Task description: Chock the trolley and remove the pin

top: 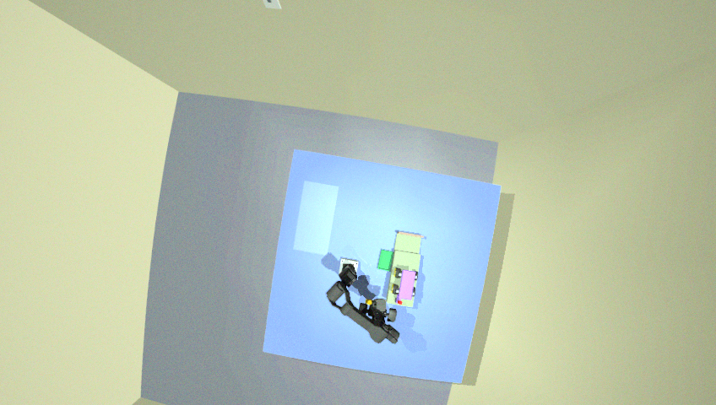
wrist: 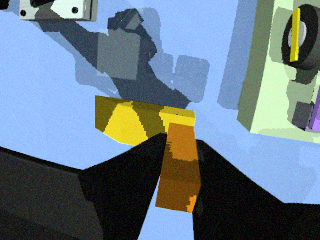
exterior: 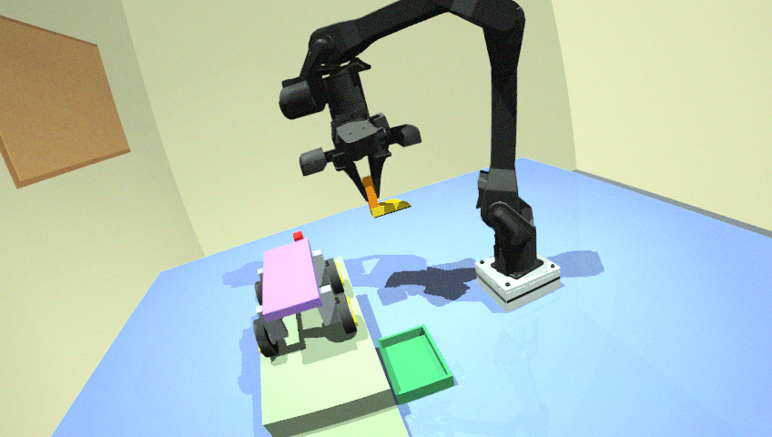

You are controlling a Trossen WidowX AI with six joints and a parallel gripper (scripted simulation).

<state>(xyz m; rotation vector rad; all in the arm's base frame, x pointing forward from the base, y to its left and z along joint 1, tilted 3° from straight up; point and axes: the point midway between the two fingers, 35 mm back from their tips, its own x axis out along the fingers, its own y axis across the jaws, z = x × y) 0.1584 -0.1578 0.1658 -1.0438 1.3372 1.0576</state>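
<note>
1. Fingers (exterior: pixel 354 181), matte black & tapering, are pinching the orange handle (exterior: pixel 371 190) (wrist: pixel 179 170) btwn their tips; handle's showing as a flat-sided, squared bar.
2. Yellow chock (top: pixel 369 302) (exterior: pixel 391 207) (wrist: pixel 125 122) is hanging from that grip above the table (top: pixel 442 225) (exterior: pixel 623 324) (wrist: pixel 210 30), apart from ramp & trolley; its wedge body is looking smooth, faceted, w/ dark shadow patches.
3. Trolley (top: pixel 408 284) (exterior: pixel 292 279) (wrist: pixel 316 112) is standing on the pale green ramp (top: pixel 408 260) (exterior: pixel 325 379) (wrist: pixel 265 100), carrying a flat purple slab top, grey side pcs & round black wheels (top: pixel 397 272) (exterior: pixel 349 316) (wrist: pixel 305 35) w/ yellow parts.
4. Red pin head (top: pixel 399 302) (exterior: pixel 298 236), small & blocky, is showing at the trolley's uphill end; shaft's hidden.
5. Green tray (top: pixel 385 260) (exterior: pixel 414 360), shallow, rectangular, low-walled, is sitting on the table alongside the ramp.
6. Black arm (top: pixel 359 318) (exterior: pixel 503 97) is arching up from a white, square-edged base (top: pixel 355 261) (exterior: pixel 533 295) (wrist: pixel 82 12) & bending down to the chock. Table's looking smooth, blue, slightly glossy, w/ arm shadows falling across it.
</note>
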